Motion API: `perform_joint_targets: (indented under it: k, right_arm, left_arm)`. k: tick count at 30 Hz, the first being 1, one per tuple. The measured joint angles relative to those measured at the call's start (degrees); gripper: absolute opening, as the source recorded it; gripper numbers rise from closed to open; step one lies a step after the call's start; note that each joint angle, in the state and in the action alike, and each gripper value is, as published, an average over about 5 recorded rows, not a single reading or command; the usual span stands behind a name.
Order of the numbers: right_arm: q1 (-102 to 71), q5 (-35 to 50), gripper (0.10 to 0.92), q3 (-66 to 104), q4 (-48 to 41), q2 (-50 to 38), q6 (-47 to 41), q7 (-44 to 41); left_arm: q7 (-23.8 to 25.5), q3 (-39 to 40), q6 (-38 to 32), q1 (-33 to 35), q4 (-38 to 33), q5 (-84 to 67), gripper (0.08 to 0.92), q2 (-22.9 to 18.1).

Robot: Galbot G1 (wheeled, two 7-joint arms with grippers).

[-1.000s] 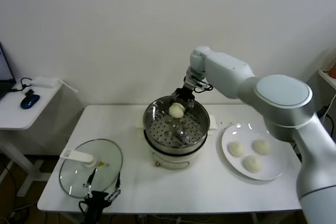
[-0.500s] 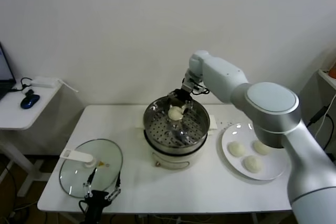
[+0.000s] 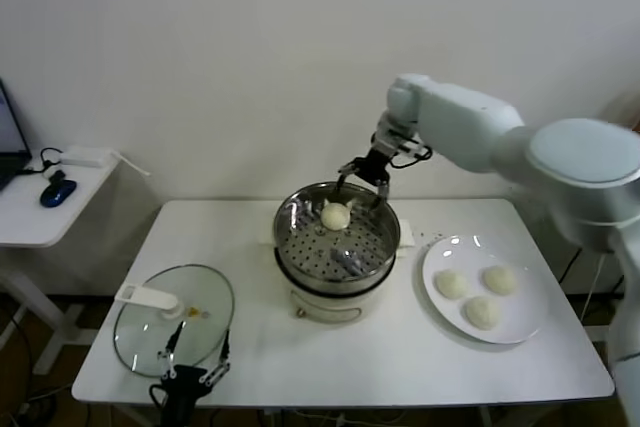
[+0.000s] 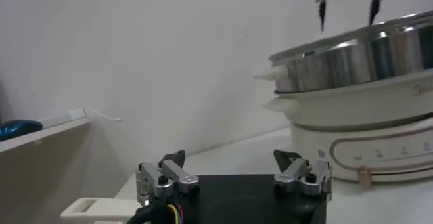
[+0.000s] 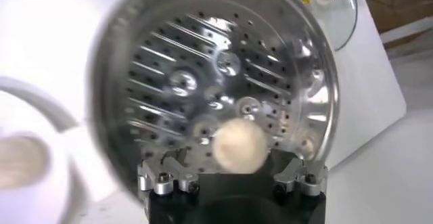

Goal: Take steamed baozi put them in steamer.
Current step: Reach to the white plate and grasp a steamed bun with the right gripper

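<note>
Right gripper [image 3: 364, 178] sits above the far rim of the steamer [image 3: 337, 289], fingers spread wide and holding nothing; 1 steamed baozi [image 3: 335, 215] lies on the perforated tray just below and in front of the fingertips, apart from them. In the right wrist view the same bun [image 5: 238, 145] rests on the tray between the 2 open fingers [image 5: 164, 178], no contact visible. 3 more baozi [image 3: 482, 311] lie on a white plate [image 3: 522, 334] just beside the steamer on the robot's right, close together near the plate's middle. Left gripper [image 3: 188, 373] is parked low at the near table edge, fingers apart and empty, right next to the glass lid [image 3: 172, 319] with its white handle (lid lies flat on the table). In the left wrist view the left gripper's fingers [image 4: 167, 176] stand open, with the steamer's cream base [image 4: 365, 137] beyond; the base carries small printed marks and a partial word at the frame edge, not readable. Surface is a white table [image 3: 400, 357] against a plain white wall. A smaller white side table [image 3: 35, 217] on the robot's left holds a blue mouse [image 3: 56, 190], a white power strip and part of a dark laptop.
</note>
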Motion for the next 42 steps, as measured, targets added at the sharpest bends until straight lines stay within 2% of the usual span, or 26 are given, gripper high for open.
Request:
perform_joint_targets:
  k: [6, 12, 18, 27, 42]
  right_arm:
    - [6.13, 5.5, 0.823, -7.73, 12.0, -8.66, -8.23, 6.41]
    - [9.11, 8.27, 0.823, -12.09, 21.86, -16.2, -26.87, 11.53]
    - [9.27, 8.14, 0.823, -13.49, 26.84, -21.35, -43.41, 12.57]
    - [3.47, 4.52, 0.823, -9.7, 27.09, -24.49, -54.9, 11.51]
    - [-11.65, -1.86, 0.823, 2.41, 17.53, -23.0, -59.72, 10.8]
  left_arm:
    - [0.04, 0.04, 0.14, 0.17, 0.22, -0.18, 0.823, 0.17]
    - [0.03, 0.09, 0.1, -0.04, 0.64, -0.47, 0.823, 0.35]
    - [0.07, 0.17, 0.22, -0.48, 0.71, -0.61, 0.823, 0.34]
    - [0.13, 0.07, 0.4, -0.87, 1.3, -0.62, 0.823, 0.3]
    - [0.11, -0.85, 0.15, 0.03, 1.86, 0.06, 0.823, 0.15]
